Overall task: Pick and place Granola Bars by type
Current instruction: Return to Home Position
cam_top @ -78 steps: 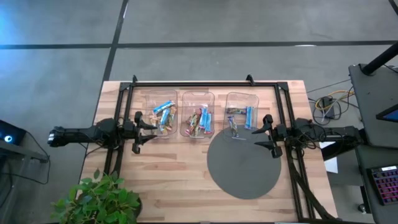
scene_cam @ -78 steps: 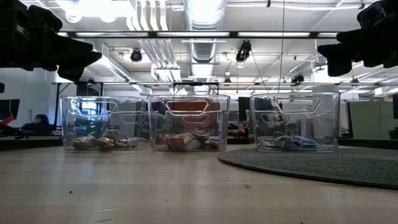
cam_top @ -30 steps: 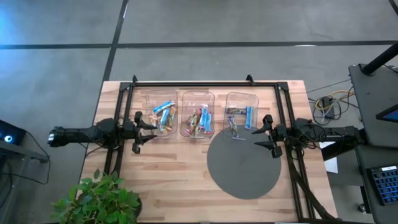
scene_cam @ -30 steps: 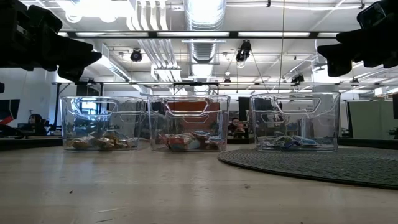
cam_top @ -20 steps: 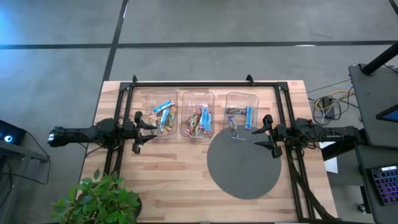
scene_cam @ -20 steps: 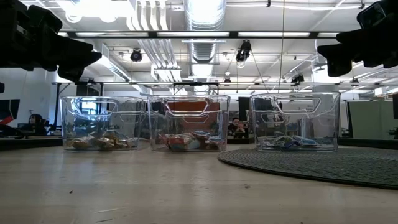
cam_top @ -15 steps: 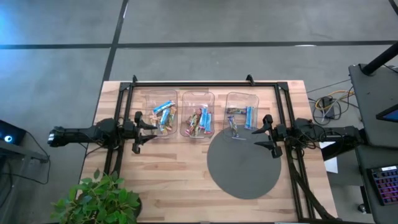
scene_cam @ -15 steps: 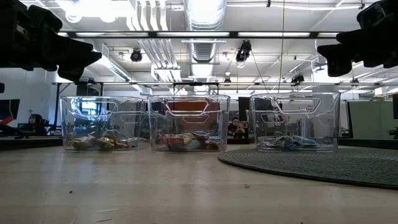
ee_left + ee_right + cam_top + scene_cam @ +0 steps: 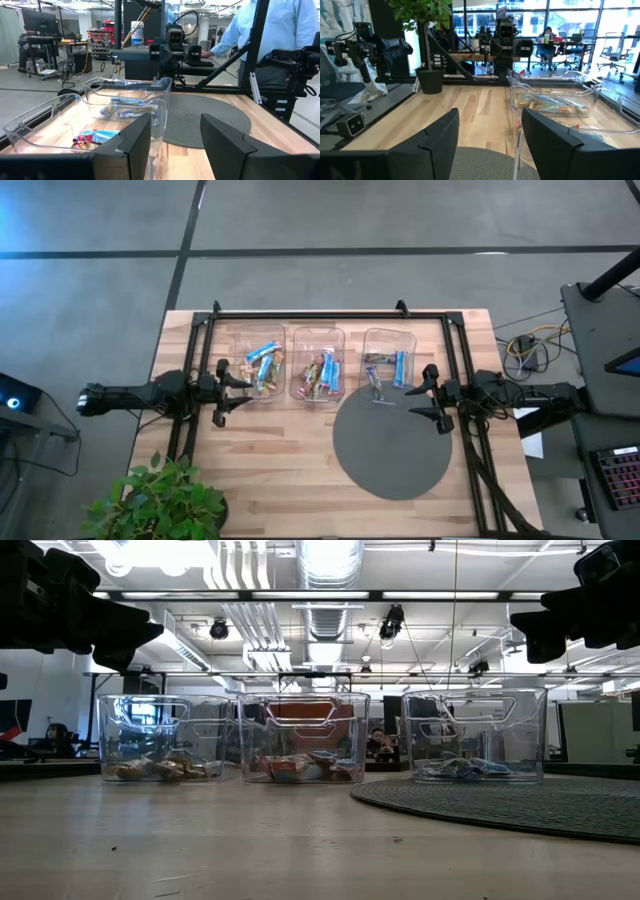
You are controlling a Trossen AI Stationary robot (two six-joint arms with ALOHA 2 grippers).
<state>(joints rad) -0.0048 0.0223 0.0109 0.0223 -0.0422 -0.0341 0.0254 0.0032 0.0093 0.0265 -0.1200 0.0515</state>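
Logged left claw (image 9: 240,392) part open, nothing between its fingers (image 9: 131,146). Held above the counter (image 9: 270,480), well left of the middle bin (image 9: 317,330), just outside the left bin (image 9: 258,329), tips pointing at that bin's wall.

Logged right claw (image 9: 413,401) likewise part open and empty, fingers (image 9: 431,145) apart. Held right of the middle bin, just past the right bin (image 9: 389,331), over the rim of the round mat (image 9: 390,455), facing the left claw across the row.

Found bars (image 9: 320,375) heaped on the floor of the middle bin: mixed wrappers, orange-red, blue and green among them. Found left-bin bars (image 9: 264,365) one bin to the left, blue and pale wrappers lying askew. Found right-bin bars (image 9: 399,367) one bin to the right, mostly blue, one lying apart toward the mat side.

Noted all three bins upright in one row, close beside each other. Cannot tell whether the right bin touches the mat or only stands at its rim.

Noted mat on the counter right of the middle bin and nearer the front edge. Noted plant (image 9: 155,500) on the counter's front left corner, far from the middle bin. Noted person (image 9: 270,30) in a light blue shirt standing beyond the counter's right side, seen from the left wrist.
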